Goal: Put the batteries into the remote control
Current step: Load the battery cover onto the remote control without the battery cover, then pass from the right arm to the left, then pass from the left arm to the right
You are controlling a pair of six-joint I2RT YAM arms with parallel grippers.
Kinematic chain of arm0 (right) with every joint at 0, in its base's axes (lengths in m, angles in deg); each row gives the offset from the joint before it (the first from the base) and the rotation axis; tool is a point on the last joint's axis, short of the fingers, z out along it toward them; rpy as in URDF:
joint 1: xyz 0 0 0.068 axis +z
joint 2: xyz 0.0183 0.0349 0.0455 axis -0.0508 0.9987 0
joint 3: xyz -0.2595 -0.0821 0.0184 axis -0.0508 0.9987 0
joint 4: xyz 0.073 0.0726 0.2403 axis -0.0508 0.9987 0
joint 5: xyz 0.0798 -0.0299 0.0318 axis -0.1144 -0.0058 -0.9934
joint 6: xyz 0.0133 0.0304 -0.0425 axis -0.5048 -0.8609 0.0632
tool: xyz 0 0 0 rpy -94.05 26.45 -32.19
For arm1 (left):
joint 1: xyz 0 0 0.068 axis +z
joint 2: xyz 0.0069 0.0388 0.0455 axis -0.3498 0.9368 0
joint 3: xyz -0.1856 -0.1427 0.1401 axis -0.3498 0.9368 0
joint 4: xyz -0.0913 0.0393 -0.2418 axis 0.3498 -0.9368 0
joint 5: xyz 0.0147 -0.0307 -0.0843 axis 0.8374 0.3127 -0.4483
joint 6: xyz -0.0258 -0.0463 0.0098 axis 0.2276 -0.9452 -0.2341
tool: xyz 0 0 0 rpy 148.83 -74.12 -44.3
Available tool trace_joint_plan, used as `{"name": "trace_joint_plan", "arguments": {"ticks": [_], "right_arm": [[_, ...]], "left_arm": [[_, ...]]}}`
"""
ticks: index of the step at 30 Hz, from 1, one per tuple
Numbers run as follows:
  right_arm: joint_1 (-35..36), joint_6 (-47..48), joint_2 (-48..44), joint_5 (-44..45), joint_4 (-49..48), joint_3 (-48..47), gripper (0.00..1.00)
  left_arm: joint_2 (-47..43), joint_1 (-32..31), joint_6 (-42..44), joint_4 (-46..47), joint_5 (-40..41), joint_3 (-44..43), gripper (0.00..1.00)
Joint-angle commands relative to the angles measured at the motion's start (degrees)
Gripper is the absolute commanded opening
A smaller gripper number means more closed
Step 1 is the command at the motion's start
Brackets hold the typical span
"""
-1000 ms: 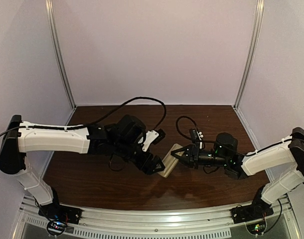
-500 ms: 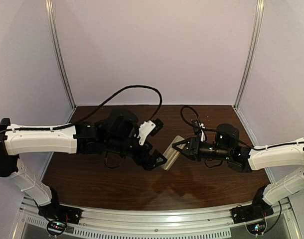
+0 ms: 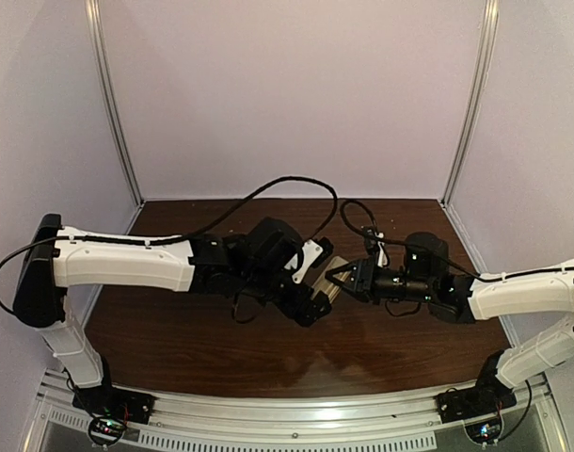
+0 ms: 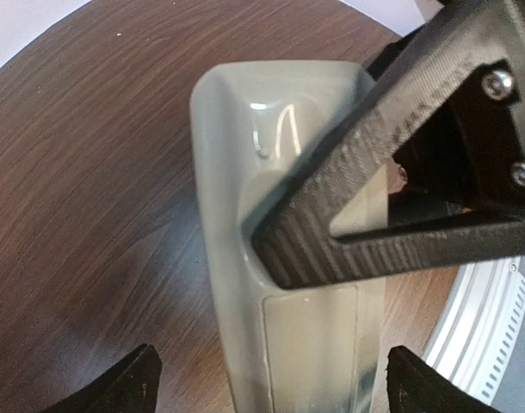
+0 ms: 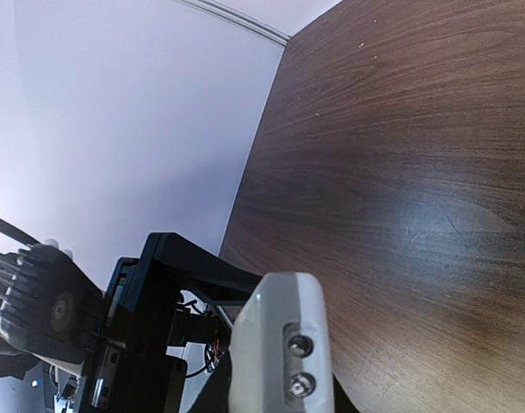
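Two grippers are in view. The left gripper (image 3: 312, 307), a black plastic two-finger pincer on a white arm, is spread wide. Its fingertips (image 4: 133, 387) stand one on each side of the remote control (image 4: 237, 172), apart from it and holding nothing.

The right gripper (image 3: 336, 280), of the same black plastic make, is pressed together on the remote control. One ribbed triangular finger (image 4: 348, 224) lies across the handset's back.

The remote control is a slim rectangular handset of glossy beige-grey plastic with rounded corners. It is held back-up and tilted over the middle of the dark brown wooden table (image 4: 90, 172), between the two grippers. A thin rectangular seam (image 4: 310, 344) outlines a panel on the part of its back nearest the left gripper. In the right wrist view its end face shows two small round ports (image 5: 297, 361). No part of it touches the table.

One second ago the remote control sat lower and nearer the arm bases. Half a second ago the left arm stood further to the left, its gripper beside the handset. The left arm has now come rightward, and its fingers flank the handset. The right gripper's place has hardly changed over the last half second.
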Motion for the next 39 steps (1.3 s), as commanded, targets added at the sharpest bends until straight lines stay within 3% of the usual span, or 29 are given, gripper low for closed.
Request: {"name": "trace_joint_plan", "arguments": {"ticks": [1,4,8,12,14,15,19,23,28,35,39], "right_arm": [[0.52,0.39,-0.59,1.63,-0.12,-1.68,0.02],[0.48,0.46,-0.95,1.57,0.28,-1.86,0.03],[0.48,1.17,-1.39,1.62,1.71,-2.47,0.05],[0.41,1.62,-1.71,0.75,1.53,-2.78,0.15],[0.08,1.77,-2.11,-0.71,0.18,-2.88,0.3],[-0.2,2.17,-2.5,-1.5,-0.07,-3.16,0.42],[-1.84,5.86,-5.53,-3.93,1.99,-5.03,0.74],[-2.58,12.28,-10.04,-4.86,3.94,-6.42,0.97],[-2.69,17.43,-13.4,-8.71,1.3,-7.18,1.0],[-1.1,19.81,-12.83,-17.09,-4.45,-10.11,1.0],[0.15,20.55,-11.38,-19.06,-4.23,-11.87,0.92]], "left_arm": [[2.77,-0.42,-1.45,-2.46,3.05,-3.17,0.9],[4.0,-0.43,-1.81,-3.49,4.0,-4.4,0.84],[3.99,-0.41,-2.14,-3.45,3.2,-4.81,0.68],[3.22,-0.29,-1.43,-1.05,-1.0,-4.1,0.53],[2.4,-0.04,-1.36,0.58,-3.47,-3.21,0.47],[1.71,0.35,-1.41,1.72,-5.96,-2.51,0.45],[-3.44,2.21,-1.77,9.49,-13.86,2.74,0.43],[-8.87,3.44,-0.99,16.43,-20.74,6.61,0.42],[-13.55,4.52,-1.5,26.96,-31.12,10.3,0.42],[-14.14,4.62,-4.16,33.96,-39.05,10.54,0.42],[-13.77,4.58,-5.9,37.15,-41.0,11.21,0.42]]}}
